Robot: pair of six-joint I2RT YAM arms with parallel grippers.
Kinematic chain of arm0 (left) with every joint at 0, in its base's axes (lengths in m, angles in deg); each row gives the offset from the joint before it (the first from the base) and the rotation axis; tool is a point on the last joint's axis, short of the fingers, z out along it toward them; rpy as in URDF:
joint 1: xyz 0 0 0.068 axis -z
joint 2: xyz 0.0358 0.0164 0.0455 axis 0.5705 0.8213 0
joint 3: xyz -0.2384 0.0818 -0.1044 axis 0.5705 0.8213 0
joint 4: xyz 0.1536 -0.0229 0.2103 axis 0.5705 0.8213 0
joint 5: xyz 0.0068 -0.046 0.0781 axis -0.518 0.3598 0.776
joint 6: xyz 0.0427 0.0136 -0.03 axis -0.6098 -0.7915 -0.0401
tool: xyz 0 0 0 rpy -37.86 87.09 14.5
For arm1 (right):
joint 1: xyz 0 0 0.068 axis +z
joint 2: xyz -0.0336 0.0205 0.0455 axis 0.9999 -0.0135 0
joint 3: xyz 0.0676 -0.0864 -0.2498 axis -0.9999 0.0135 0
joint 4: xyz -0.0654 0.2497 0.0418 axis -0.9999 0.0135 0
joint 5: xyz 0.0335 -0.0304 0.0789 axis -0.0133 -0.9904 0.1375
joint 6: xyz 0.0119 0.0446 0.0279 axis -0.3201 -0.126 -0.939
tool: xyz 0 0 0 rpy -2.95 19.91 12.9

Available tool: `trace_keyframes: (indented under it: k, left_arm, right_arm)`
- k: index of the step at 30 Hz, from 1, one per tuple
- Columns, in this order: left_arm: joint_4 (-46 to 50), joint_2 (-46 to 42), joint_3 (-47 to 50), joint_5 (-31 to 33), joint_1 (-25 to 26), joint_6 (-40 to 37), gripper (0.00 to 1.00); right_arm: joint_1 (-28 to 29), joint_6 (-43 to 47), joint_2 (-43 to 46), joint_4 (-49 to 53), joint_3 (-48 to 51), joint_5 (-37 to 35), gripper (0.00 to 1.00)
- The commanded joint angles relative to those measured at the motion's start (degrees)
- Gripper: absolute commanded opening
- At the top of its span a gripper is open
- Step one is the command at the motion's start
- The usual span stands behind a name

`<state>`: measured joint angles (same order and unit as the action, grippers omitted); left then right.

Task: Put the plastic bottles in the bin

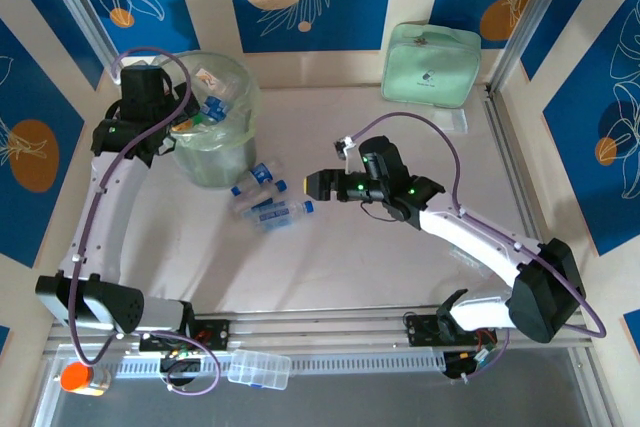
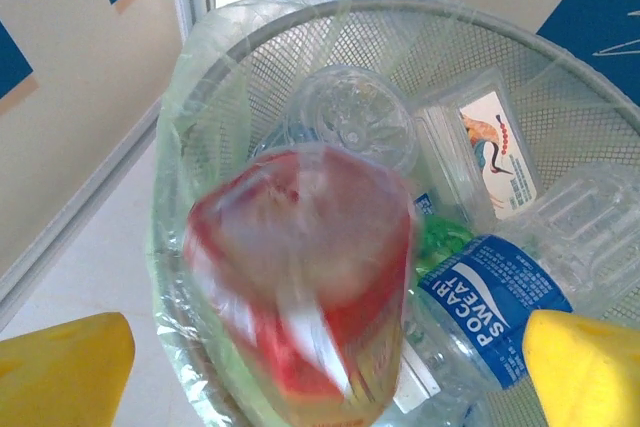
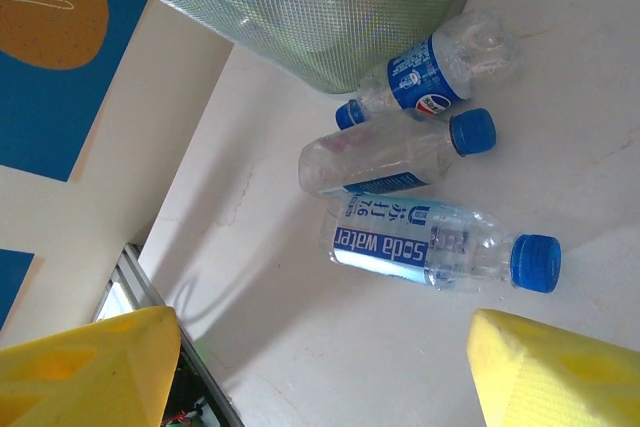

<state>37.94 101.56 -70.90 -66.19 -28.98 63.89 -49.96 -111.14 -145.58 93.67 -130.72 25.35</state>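
- Plastic bottles (image 1: 268, 209) are in two places: three lie on the counter (image 1: 400, 277), just near and right of the bin (image 1: 215, 162), and several more are already inside it.
- Bin position: far left of the counter, lined with a clear bag. Inside it you can see a Pocari Sweat bottle (image 2: 490, 317), a green bottle (image 2: 440, 237) and a clear bottle (image 2: 350, 117).
- Your left gripper (image 2: 322, 372) hangs over the mouth of the bin. Its jaws are wide apart and touch nothing. Between them a red-labelled bottle (image 2: 300, 277) shows blurred; I judge it is dropping in, free of the jaws.
- Your right gripper (image 3: 320, 367) hovers to the right of the three bottles, with its jaws released, empty, and apart from all of them.
- Closest to it is the soda water bottle (image 3: 440, 247), on its side with the blue cap to the right. Beyond it, toward the bin, lie a clear flattened bottle (image 3: 385, 159) and a blue-labelled bottle (image 3: 430, 77), the last just beside the bin wall.
- Handling, as I judge it: these bottles look empty, so they are very light, with thin soft walls that give under a pinch. The plastic is smooth, and a round body can roll or slip away if one finger arrives first.
- Take hold across the body at the label, about the middle, not at the cap. Bring one finger down at each side and close gently.
- The three lie close together, so I would begin with the soda water bottle, which has bare counter at its near side.
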Motion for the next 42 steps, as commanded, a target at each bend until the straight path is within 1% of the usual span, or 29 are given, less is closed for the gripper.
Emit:
trace_keyframes:
  k: [1, 4, 7, 10, 12, 15, 18, 20, 22, 27, 30, 31, 33, 34, 36, 38, 40, 41, 42]
  left_arm:
    - [0.1, -0.2, -3.4, 1.9, 0.0, -1.4, 0.99]
    - [-0.4, -0.6, -5.6, 4.4, 0.0, -2.9, 0.99]
    - [-0.8, 0.1, -7.6, 6.1, -0.4, -4.2, 0.92]
    - [-0.6, 2.6, -8.8, 3.4, -1.1, -4.4, 0.82]
    - [-0.4, 4.7, -9.1, -0.4, -1.3, -4.0, 0.7]
    - [-0.9, 6.4, -7.7, -3.4, -1.4, -2.7, 0.54]
    - [-1.8, 6.7, -4.2, -4.9, -1.7, -1.4, 0.52]
    - [-2.9, 6.1, -1.5, -5.7, -1.9, -0.7, 0.52]
    - [-3.5, 5.3, 0.0, -6.7, -1.9, -0.6, 0.55]
    - [-3.3, 2.9, -0.5, -8.8, -2.0, -1.7, 0.72]
    - [-3.1, -0.3, -1.6, -9.5, -1.9, -2.0, 0.84]
    - [-2.7, -1.6, -2.1, -9.9, -1.9, -1.7, 0.88]
    - [-1.7, -3.8, -2.2, -10.8, -1.8, -0.1, 1.0]
    - [-1.8, -5.2, -1.3, -12.6, -1.7, 1.0, 0.99]
    - [-5.9, -9.5, 4.1, -17.6, -1.3, 3.9, 0.99]
    - [-18.5, -17.0, 16.3, -28.2, -1.3, 8.6, 0.99]
    - [-31.2, -23.6, 27.7, -36.2, -1.3, 14.6, 0.99]
    - [-31.5, -25.2, 29.9, -37.0, -0.8, 17.4, 0.99]
    - [-27.9, -25.5, 29.9, -36.6, -0.3, 17.7, 0.99]
  right_arm:
    - [0.5, 1.0, -0.3, 0.6, -2.1, -0.2, 0.76]
    - [0.7, 1.0, -0.4, 0.7, -2.0, -0.3, 0.76]
    - [1.0, 1.0, -0.5, 0.7, -1.9, -0.4, 0.76]
    - [1.0, 1.0, -0.6, 0.6, -1.8, -0.6, 0.76]
    - [1.0, 1.2, -0.7, 0.8, -1.8, -0.7, 0.76]
    - [1.0, 1.6, -0.5, 1.3, -1.7, -1.2, 0.76]
    - [0.9, 1.6, -0.5, 2.0, -1.6, -1.3, 0.76]
    - [0.7, 1.4, -0.9, 2.7, -2.0, -0.6, 0.76]
    - [0.6, 0.8, -1.7, 3.7, -2.5, 0.1, 0.76]
    - [0.3, -3.0, -4.2, 5.5, -4.1, 2.0, 0.76]
    - [-1.1, -11.5, -5.4, 4.7, -3.5, 3.3, 0.76]
    - [-2.0, -15.2, -6.2, 3.2, -2.7, 5.1, 0.76]
    - [-3.1, -22.2, -7.7, -0.2, -1.1, 8.0, 0.76]
    - [-3.3, -25.9, -8.6, -1.8, -0.2, 8.6, 0.76]
    - [-3.6, -31.7, -10.3, -5.3, 1.3, 9.9, 0.74]
    - [-3.8, -36.9, -12.2, -7.1, 2.2, 9.9, 0.74]
    - [-4.0, -41.3, -13.8, -7.9, 3.0, 9.2, 0.73]
    - [-4.0, -43.2, -14.6, -8.9, 3.4, 8.7, 0.72]
    - [-3.9, -44.6, -15.3, -9.4, 3.7, 8.2, 0.72]
